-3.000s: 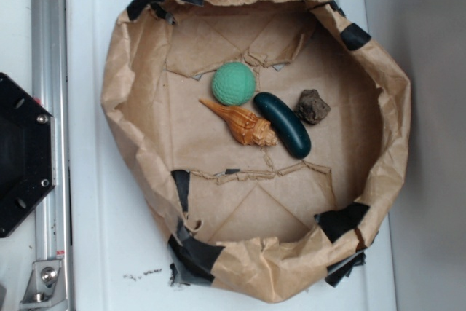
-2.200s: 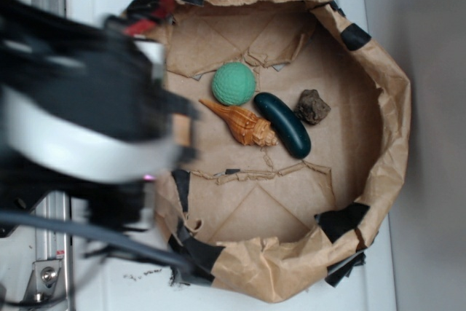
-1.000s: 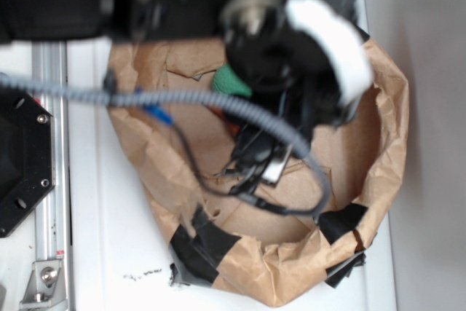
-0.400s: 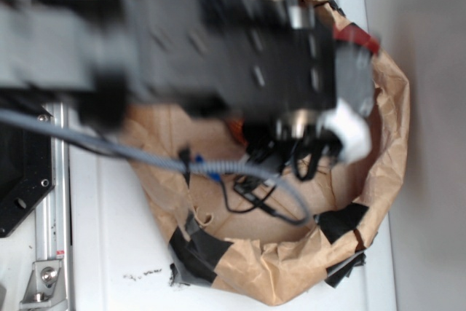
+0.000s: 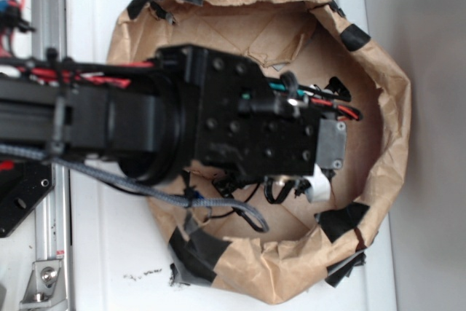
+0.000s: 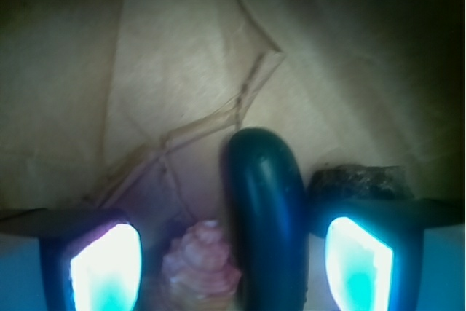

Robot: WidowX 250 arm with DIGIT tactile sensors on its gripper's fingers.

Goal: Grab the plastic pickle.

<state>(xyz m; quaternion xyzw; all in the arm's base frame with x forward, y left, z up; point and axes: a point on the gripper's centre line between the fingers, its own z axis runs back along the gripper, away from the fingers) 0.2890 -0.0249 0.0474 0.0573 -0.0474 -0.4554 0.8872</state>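
In the wrist view the plastic pickle (image 6: pixel 266 216), glossy dark green and sausage-shaped, lies lengthwise on the brown paper between my two fingers, nearer the right one. My gripper (image 6: pixel 231 264) is open, with clear gaps on both sides of the pickle. The ridged end of the orange shell (image 6: pixel 202 256) also sits between the fingers, left of the pickle. In the exterior view my black arm and wrist (image 5: pixel 247 129) reach over the paper bowl (image 5: pixel 378 78) and hide the pickle.
A small brown rock (image 6: pixel 360 180) lies just beyond the right finger. Crumpled paper walls with black tape patches (image 5: pixel 342 220) ring the bowl. A metal rail (image 5: pixel 51 245) runs along the left of the white table.
My arm swung in from the left over the bowl and came down over the objects, which showed freely three seconds ago. It covers the pickle, shell, ball and rock in the exterior view.
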